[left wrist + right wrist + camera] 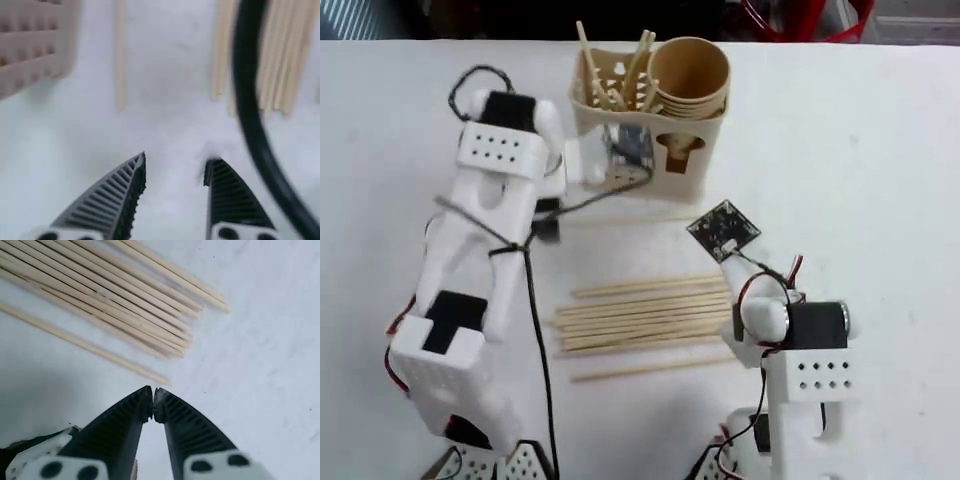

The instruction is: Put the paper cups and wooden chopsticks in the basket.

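Note:
A beige basket (pixel 685 160) at the table's far middle holds stacked paper cups (pixel 690 70) and a few upright chopsticks (pixel 610 80). Several wooden chopsticks (pixel 645 315) lie in a loose pile mid-table, with one more (pixel 650 368) just in front and a single one (pixel 620 220) near the basket. My left gripper (pixel 175 162) is open and empty over bare table, between the basket (pixel 30 45) and the pile (pixel 270 50), close to the single chopstick (pixel 120 50). My right gripper (pixel 152 400) is shut and empty, just off the pile's (pixel 110 295) right ends.
A black cable (pixel 250 100) hangs across the left wrist view and trails over the table (pixel 535 320) beside the pile. The left arm (pixel 490 230) stands left of the chopsticks, the right arm (pixel 790 330) at the front right. White table (pixel 860 180) stretches to the right.

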Controlling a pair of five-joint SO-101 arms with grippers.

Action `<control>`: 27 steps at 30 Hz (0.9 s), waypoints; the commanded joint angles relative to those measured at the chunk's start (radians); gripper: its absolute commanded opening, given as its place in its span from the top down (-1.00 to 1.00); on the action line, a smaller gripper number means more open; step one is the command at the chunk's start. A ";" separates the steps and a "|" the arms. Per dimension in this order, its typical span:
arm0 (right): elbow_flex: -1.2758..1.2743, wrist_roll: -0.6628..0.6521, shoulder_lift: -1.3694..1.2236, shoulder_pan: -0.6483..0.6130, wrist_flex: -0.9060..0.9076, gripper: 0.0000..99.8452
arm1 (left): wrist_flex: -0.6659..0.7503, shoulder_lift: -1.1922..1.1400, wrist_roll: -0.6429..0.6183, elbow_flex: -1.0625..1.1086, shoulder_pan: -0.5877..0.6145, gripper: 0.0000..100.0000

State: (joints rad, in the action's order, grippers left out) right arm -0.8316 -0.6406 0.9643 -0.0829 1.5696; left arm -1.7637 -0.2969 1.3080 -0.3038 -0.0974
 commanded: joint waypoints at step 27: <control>0.006 -0.009 0.004 -0.002 -0.013 0.97 | 0.810 -0.116 0.127 0.393 -0.054 0.58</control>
State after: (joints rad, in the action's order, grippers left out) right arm -0.8316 -0.6406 0.9643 -0.0844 1.5696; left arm -0.9536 -0.3736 1.3663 0.1688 -0.1435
